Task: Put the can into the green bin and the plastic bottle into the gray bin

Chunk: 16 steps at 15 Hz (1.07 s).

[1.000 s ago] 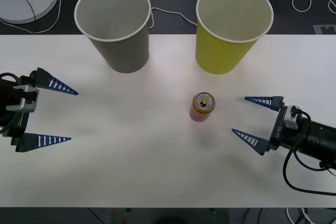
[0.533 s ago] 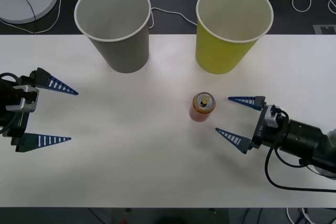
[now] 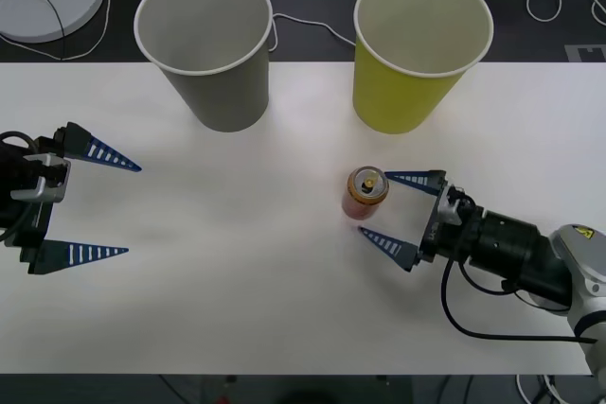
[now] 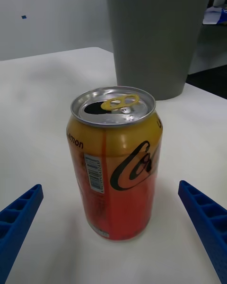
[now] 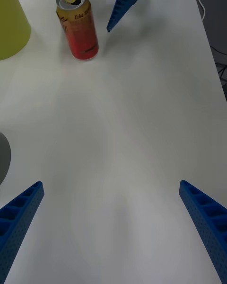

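Right gripper [image 3: 386, 207] spread wide, fingers flanking upright lemon cola can [image 3: 365, 193], not touching; ready to clamp. Green bin [image 3: 422, 49] just beyond. Left gripper [image 3: 95, 203] parked, unclenched, empty.

On my feed the right gripper [image 3: 399, 214] has 2 blue, ribbed, wedge-shaped fingers tapering to sharp points. Behind them I see a black cylindrical wrist with a small white block on it, then a pale grey arm shell bearing a small yellow label, and a black cable looping beneath. The left gripper [image 3: 104, 203] has 2 matching blue fingers, backed by a black housing, a white bracket and black cabling.
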{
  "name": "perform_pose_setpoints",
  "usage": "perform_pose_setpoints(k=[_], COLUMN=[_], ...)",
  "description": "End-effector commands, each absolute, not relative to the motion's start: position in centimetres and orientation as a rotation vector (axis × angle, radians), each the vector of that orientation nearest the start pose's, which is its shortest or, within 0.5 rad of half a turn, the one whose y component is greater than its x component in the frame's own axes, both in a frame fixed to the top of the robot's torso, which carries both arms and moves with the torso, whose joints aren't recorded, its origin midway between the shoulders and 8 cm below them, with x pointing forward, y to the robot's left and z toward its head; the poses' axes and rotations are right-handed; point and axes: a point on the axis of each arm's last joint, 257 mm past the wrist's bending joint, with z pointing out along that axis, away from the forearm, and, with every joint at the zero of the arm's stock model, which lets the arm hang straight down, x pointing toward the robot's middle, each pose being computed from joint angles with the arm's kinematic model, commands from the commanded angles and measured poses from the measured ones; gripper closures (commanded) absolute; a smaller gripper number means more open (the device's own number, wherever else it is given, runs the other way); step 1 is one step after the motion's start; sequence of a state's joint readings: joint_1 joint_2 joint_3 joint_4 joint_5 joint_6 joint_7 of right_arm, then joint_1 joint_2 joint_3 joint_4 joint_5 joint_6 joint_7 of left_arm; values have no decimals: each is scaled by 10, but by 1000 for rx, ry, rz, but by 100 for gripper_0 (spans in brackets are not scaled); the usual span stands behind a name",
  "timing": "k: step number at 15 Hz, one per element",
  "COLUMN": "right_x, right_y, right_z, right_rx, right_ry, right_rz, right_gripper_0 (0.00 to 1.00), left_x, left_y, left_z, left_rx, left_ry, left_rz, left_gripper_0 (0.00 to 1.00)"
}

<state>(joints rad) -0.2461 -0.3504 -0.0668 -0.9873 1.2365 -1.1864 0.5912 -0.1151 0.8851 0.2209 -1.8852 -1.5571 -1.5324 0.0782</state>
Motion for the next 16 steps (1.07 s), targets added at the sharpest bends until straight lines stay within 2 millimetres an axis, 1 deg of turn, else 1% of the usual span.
perform_pose_setpoints(k=[1,5,8,12,13,14,15,16], right_x=[465,472,474,475,475,475,476,476], right_y=[-128,-111,-103,-101,-100,-100,-100,-100], right_z=[-299,-301,-301,-302,-302,-302,-302,-301], right_rx=[-1069,-1060,-1050,-1050,-1053,-1057,-1055,-1054], right_ry=[1345,1346,1346,1350,1346,1343,1344,1344], right_rz=[523,516,516,512,511,508,506,508], right_gripper_0=[0,0,0,0,4,38,90,100], left_x=[372,372,372,372,372,372,372,372], left_y=[258,258,258,258,258,258,258,258], left_z=[-165,-165,-165,-165,-165,-165,-165,-165], left_rx=[1849,1849,1849,1849,1849,1849,1849,1849], left_ry=[1470,1470,1470,1470,1470,1470,1470,1470], left_rz=[-226,-226,-226,-226,-226,-226,-226,-226], left_gripper_0=[0,0,0,0,0,0,0,0])
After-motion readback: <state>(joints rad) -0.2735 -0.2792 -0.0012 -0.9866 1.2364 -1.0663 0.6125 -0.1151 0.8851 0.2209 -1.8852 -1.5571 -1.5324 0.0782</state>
